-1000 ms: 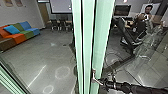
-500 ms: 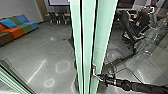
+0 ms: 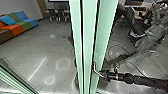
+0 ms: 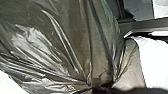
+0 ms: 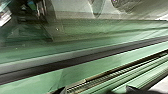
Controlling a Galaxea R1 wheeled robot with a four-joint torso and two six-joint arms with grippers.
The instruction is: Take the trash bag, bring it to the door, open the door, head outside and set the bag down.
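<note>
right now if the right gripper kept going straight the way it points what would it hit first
Most likely the metal handle on the green upright: in the head view the right gripper points at it. Whether they already touch is unclear.

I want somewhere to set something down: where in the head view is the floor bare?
Bare floor spreads between the colourful sofa, the chairs and the green uprights. It's crowded right of them in the picture, around the metal handle and the robot's right arm.
</note>
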